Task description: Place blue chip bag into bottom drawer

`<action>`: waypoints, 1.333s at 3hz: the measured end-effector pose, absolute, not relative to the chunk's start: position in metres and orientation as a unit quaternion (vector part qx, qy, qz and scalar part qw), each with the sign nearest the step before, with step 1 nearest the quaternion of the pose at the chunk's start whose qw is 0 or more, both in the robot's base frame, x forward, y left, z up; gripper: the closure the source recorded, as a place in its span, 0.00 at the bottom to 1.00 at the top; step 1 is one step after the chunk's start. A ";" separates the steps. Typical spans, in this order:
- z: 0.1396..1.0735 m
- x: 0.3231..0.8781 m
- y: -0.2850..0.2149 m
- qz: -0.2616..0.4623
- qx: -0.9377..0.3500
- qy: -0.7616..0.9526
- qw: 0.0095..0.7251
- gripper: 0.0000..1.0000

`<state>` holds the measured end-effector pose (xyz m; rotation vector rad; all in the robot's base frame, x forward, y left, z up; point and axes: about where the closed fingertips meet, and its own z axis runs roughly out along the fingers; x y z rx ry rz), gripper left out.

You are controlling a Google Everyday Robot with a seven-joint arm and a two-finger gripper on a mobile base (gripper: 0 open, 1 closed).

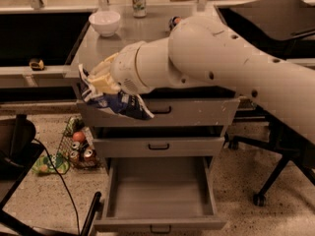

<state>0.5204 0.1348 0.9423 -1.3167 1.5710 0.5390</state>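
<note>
My gripper (98,85) is shut on the blue chip bag (118,104), a wrinkly dark blue foil bag with white print. It hangs in the air in front of the cabinet's top left corner, level with the top drawer's front. The bottom drawer (158,219) is pulled out wide below, a flat grey tray with a small black handle at its front. The bag is above and to the left of the drawer's tray. My white arm reaches in from the right and hides part of the cabinet top.
A white bowl (105,22) and a can (139,1) stand on the cabinet top (147,31). Two shut drawers (158,146) sit above the open one. A wire basket of cans (78,149) is on the floor at left. A black chair base (268,181) is at right.
</note>
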 end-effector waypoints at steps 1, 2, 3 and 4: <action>0.896 0.479 0.123 0.230 -0.517 0.688 0.454 1.00; 0.897 0.479 0.123 0.230 -0.517 0.688 0.455 1.00; 0.891 0.476 0.123 0.227 -0.516 0.695 0.447 1.00; 0.857 0.461 0.111 0.236 -0.473 0.732 0.429 1.00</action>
